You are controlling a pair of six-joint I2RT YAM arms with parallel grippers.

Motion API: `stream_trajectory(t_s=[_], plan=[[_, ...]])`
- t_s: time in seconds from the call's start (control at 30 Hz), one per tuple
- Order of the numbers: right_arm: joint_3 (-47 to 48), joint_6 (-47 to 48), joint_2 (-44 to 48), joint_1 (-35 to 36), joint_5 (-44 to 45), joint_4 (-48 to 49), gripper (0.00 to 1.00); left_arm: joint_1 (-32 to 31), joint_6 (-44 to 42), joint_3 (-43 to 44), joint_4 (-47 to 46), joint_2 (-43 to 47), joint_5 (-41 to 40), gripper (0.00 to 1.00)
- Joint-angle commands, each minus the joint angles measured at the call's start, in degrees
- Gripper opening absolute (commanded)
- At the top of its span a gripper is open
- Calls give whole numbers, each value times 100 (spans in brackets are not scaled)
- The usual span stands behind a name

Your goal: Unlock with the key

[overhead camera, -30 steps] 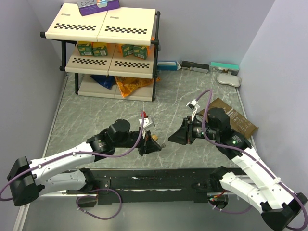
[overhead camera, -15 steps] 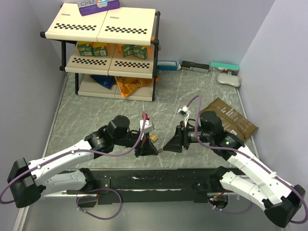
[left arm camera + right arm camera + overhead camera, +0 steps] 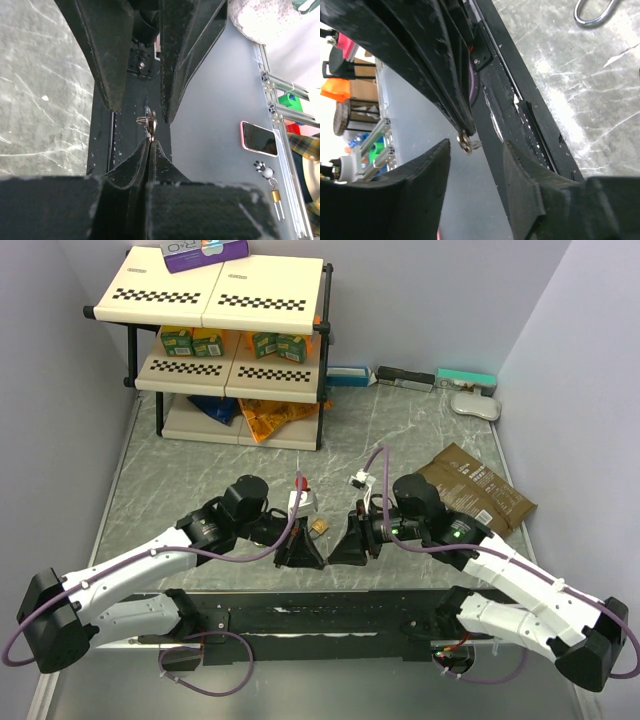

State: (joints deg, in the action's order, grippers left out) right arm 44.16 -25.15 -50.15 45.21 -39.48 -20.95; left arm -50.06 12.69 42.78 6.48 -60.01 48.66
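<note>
Fingers of the left gripper (image 3: 308, 558) are clamped together on the key (image 3: 149, 121), a small dark metal piece sticking out of their tips toward twelve o'clock in the left wrist view. At its three o'clock from above, the right gripper (image 3: 340, 550) faces it, fingers apart, one on each side of the key, not touching.

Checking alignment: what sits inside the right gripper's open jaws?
The key, pinched by the shut left gripper; the right gripper flanks it, apparently not touching. The part inside that pinch is hidden.
</note>
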Motion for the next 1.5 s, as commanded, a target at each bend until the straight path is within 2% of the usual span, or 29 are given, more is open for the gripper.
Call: stream_trajectory(t_s=[0.0, 0.27, 0.73, 0.93, 1.07, 1.17, 1.2, 1.23, 1.27, 1.3, 1.33, 1.4, 1.47], plan=[[374, 212, -65, 189, 248, 214, 50, 14, -179, 107, 46, -37, 284, 1], [383, 221, -205, 374, 231, 232, 39, 75, -179, 107, 38, 7, 222, 1], [356, 212, -249, 515, 196, 337, 35, 146, -170, 116, 20, -11, 222, 1], [435, 238, -346, 541, 248, 364, 20, 146, -179, 116, 37, -2, 214, 1], [409, 238, -276, 550, 371, 328, 0, 155, -170, 116, 29, 7, 152, 1], [330, 168, -197, 541, 511, 372, 0, 163, -152, 125, 20, 51, 38, 1], [304, 107, -145, 541, 529, 390, 0, 190, -135, 160, 55, 68, -14, 5], [269, 72, -109, 541, 573, 468, 0, 207, -135, 169, 64, 77, -58, 15], [225, 28, -65, 533, 765, 478, 0, 242, -126, 177, 81, 103, -102, 28], [224, -7, 31, 524, 880, 469, 0, 321, -109, 186, 81, 147, -94, 57], [233, -17, 75, 524, 1012, 408, 0, 383, -100, 178, 47, 191, -85, 71], [233, -86, 268, 480, 1223, 434, 0, 541, 58, 90, -94, 322, -50, 94], [163, -174, 461, 366, 1198, 661, 0, 638, 198, 20, -349, 393, 98, 98]])
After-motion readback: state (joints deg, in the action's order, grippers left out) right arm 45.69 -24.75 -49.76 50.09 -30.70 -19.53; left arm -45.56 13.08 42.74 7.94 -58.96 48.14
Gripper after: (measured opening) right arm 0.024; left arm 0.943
